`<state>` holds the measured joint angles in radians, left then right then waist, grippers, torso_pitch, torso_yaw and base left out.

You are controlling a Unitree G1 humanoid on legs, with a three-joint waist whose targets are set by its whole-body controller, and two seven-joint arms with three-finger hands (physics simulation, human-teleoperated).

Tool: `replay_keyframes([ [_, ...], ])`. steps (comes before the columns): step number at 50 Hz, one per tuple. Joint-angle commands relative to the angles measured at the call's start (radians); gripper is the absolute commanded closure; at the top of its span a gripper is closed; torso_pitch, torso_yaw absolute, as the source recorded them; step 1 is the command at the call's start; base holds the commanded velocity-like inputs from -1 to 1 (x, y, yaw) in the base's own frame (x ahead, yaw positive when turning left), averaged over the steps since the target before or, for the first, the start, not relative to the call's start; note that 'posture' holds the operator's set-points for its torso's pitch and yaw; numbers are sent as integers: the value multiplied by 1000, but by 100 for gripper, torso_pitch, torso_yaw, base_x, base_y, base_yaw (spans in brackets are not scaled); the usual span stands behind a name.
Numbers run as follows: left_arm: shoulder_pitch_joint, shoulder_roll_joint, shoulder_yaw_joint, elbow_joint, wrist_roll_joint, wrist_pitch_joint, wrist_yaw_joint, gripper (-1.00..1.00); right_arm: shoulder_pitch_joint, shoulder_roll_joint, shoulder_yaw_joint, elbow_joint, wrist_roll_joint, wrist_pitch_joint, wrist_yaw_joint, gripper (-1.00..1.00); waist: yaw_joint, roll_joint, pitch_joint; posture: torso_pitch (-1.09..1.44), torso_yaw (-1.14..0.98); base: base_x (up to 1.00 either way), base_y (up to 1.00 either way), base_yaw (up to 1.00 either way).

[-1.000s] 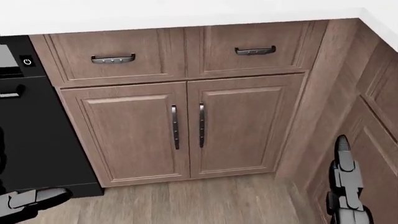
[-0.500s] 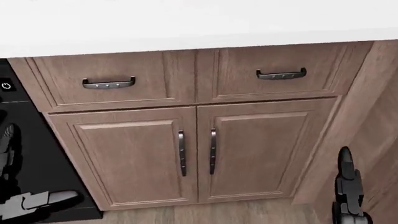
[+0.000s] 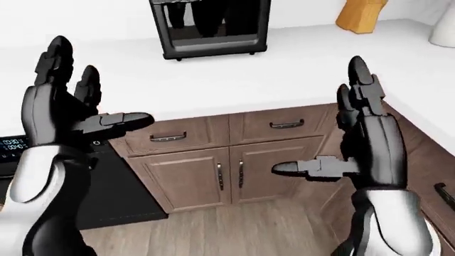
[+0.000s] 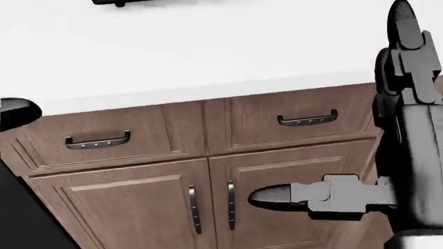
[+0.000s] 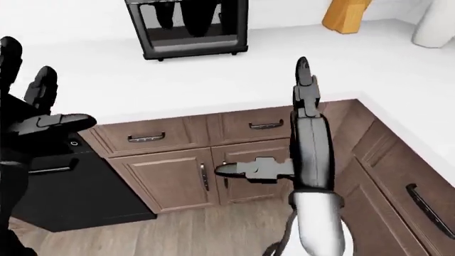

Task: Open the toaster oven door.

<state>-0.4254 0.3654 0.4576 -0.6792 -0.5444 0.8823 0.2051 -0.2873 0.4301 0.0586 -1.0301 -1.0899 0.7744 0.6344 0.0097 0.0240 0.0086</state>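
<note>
Both hands have risen high into the head view, and that camera has tilted up, so more white bench top and less floor shows than a second ago. Left hand (image 3: 68,114) stands raised at the left of the left-eye view, fingers spread wide and pointing up, thumb jutting right, holding nothing. Right hand (image 3: 362,138) is raised at the right of that view, likewise wide, fingers up and thumb sticking out to the left, empty. Both hang over the floor, apart from the bench (image 3: 234,80). Behind them, below the bench top, sit two drawers (image 3: 170,136) and a pair of cabinet doors (image 3: 188,178); a black appliance (image 3: 106,181) with a small lit display stands to their left. Toaster oven (image 3: 209,26) sits on the bench at the top of the eye views, well away from both hands, its dark glass door shut. Farther right on the bench is a wooden knife block (image 3: 361,15).
</note>
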Motion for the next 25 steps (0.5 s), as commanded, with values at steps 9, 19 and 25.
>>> replay_keyframes([
  [9, -253, 153, -53, 58, -181, 153, 180, -100, -599, -461, -154, 260, -489, 437, 657, -100, -22, 20, 12, 0, 0, 0, 0, 0],
  [19, -370, 137, -176, 379, 75, -8, 60, -100, -690, -734, -186, 518, -135, 571, 493, -100, -25, 23, -9, 0, 0, 5, 0, 0],
  [25, -370, 134, -153, 363, 102, 14, 41, -100, -684, -778, -153, 500, -103, 619, 480, -100, -20, -6, 57, 0, 0, 52, 0, 0],
])
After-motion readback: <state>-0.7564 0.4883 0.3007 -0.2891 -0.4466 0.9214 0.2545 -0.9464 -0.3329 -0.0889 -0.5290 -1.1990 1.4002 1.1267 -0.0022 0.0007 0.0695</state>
